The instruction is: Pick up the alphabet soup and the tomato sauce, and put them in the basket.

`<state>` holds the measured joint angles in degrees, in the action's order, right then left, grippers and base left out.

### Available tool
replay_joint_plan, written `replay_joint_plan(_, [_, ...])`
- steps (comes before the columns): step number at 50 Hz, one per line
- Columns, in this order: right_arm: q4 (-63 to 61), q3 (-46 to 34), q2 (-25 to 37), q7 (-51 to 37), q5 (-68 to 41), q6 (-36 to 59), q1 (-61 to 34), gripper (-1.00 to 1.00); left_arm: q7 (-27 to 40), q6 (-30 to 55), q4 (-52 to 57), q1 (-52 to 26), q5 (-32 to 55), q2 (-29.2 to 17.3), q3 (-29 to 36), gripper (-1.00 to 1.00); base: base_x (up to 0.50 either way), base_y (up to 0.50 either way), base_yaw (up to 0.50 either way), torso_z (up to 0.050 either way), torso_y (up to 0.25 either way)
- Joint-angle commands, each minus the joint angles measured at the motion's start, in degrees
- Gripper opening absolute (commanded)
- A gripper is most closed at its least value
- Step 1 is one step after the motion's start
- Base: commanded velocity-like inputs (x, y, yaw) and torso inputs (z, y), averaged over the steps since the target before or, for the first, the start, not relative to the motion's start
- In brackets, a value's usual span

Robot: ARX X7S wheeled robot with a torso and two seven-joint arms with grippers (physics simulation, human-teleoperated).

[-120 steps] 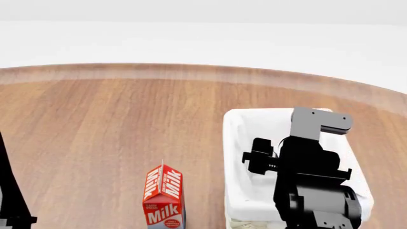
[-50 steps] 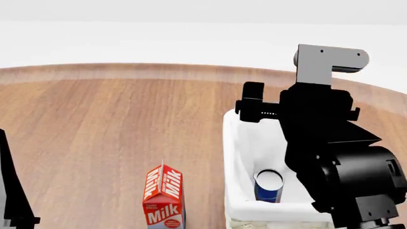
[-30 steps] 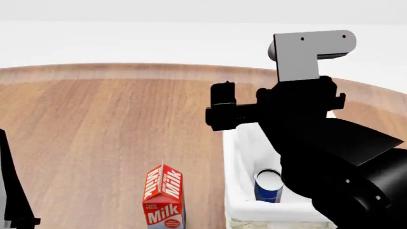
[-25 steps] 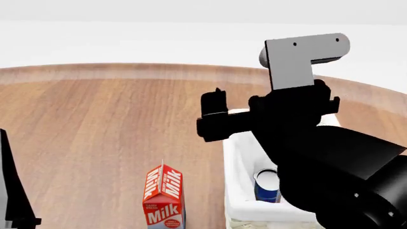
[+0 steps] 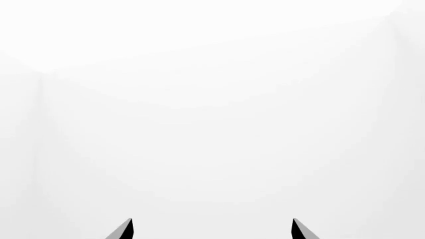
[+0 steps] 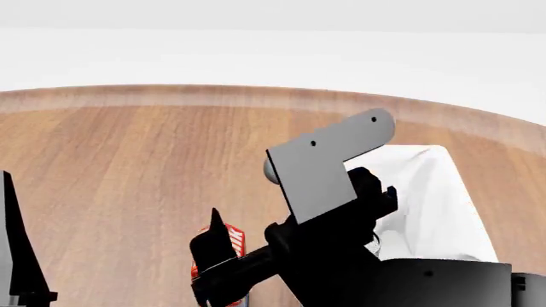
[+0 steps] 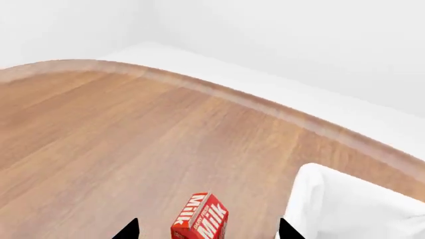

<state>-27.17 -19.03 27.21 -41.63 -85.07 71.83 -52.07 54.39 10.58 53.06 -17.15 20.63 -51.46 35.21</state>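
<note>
Right gripper (image 7: 207, 230) swung left, now hiding soup, fronting milk carton (image 7: 199, 217)

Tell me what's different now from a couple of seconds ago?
The right arm rose out of the basket, leaving the alphabet soup inside, then swung toward the milk carton, which it now partly hides along with the can. Carton, basket and table stayed put.

My two dark fingertips (image 7: 129, 230) stand apart above the wooden table (image 7: 99, 134), framing an upright milk carton (image 7: 199, 216); the basket (image 7: 345, 204) sits beside it.
</note>
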Motion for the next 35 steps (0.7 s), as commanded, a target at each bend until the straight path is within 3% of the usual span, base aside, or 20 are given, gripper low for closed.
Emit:
replay_joint_plan(1, [-6.33,-1.42,1.04,-8.32,-11.46,2.36,2.22,1.0,0.0,0.73,0.33,-0.48,0.23,0.1,0.03,1.0,0.0,0.0,0.0,0.0,0.0])
replay_joint_plan(17, [-10.81,-7.0,5.17,-23.38,-27.95,-3.42,9.3,1.0,0.71,1.27,1.44,-0.5,0.58,-0.78,-0.64,1.0,0.0,0.0,0.0,0.0,0.0])
replay_joint_plan(35, [-15.39,-9.33,7.51,-33.03,-30.81,-11.32,21.32,1.0,0.53,1.34,1.21,-0.66,0.25,-0.34,-0.05,1.0,0.0,0.0,0.0,0.0,0.0])
